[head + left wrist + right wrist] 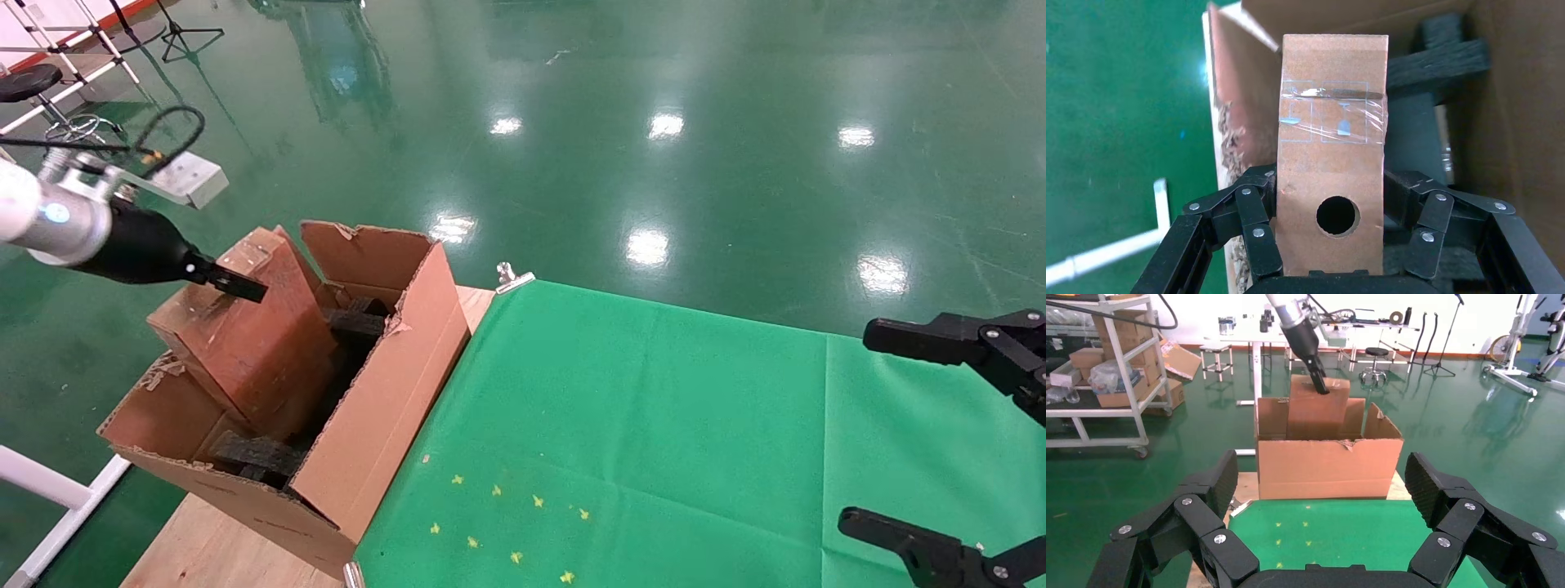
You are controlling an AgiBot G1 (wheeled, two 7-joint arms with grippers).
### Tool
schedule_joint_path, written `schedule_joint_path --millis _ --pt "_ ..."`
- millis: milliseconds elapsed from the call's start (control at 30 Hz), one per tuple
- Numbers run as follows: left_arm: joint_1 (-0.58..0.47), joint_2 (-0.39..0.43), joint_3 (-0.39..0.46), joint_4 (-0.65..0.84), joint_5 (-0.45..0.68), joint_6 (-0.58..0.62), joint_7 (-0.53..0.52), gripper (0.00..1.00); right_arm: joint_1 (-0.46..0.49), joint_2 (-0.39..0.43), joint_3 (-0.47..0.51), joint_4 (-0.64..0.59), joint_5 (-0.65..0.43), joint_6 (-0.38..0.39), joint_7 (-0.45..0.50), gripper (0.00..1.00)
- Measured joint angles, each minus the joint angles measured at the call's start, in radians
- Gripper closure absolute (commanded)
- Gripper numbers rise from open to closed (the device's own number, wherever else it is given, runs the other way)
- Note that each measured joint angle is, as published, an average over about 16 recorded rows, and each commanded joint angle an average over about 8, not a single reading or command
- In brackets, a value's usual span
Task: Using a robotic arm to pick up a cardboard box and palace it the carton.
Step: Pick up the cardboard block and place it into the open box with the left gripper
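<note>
The left hand (1330,245) of the white robot arm with the blue light ring (49,216) pinches the small, tall brown cardboard box (1332,153) between its black fingers (1257,226). One finger presses each long side of the box. The narrow face with the round hole (1337,215) sits right between the fingers. The box reaches away from the hand, tilted, down into the big brown carton with torn flaps (384,384). Its low end is inside, among the black foam pieces (257,453). The carton stands at the edge of the wooden tabletop (212,547), beside the green cloth (654,425). The right hand (1321,496) is spread wide. It hangs over the green cloth, well apart from the carton.
</note>
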State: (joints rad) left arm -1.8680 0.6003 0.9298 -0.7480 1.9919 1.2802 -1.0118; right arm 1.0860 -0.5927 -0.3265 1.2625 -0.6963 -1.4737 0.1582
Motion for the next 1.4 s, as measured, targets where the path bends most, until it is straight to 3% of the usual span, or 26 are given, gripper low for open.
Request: schedule_joint_path --millis 467,1167,1200,1400 --pt "0.058 0.103 0.009 0.304 0.046 -0.198 -0.027 1.0 0.0 0.0 0.0 0.0 0.0 0.0 0.0 0.0" --pt "0.13 0.24 -0.004 0.603 0.012 -0.332 0.107 1.0 0.0 0.0 -0.001 0.0 0.0 0.0 0.0 0.0" --pt "0.132 0.243 -0.006 0.612 0.009 -0.335 0.113 0.91 0.0 0.0 -0.001 0.0 0.0 0.0 0.0 0.0" --pt "0.143 0.255 -0.013 0.648 -0.004 -0.346 0.138 0.16 0.0 0.0 -0.001 0.0 0.0 0.0 0.0 0.0"
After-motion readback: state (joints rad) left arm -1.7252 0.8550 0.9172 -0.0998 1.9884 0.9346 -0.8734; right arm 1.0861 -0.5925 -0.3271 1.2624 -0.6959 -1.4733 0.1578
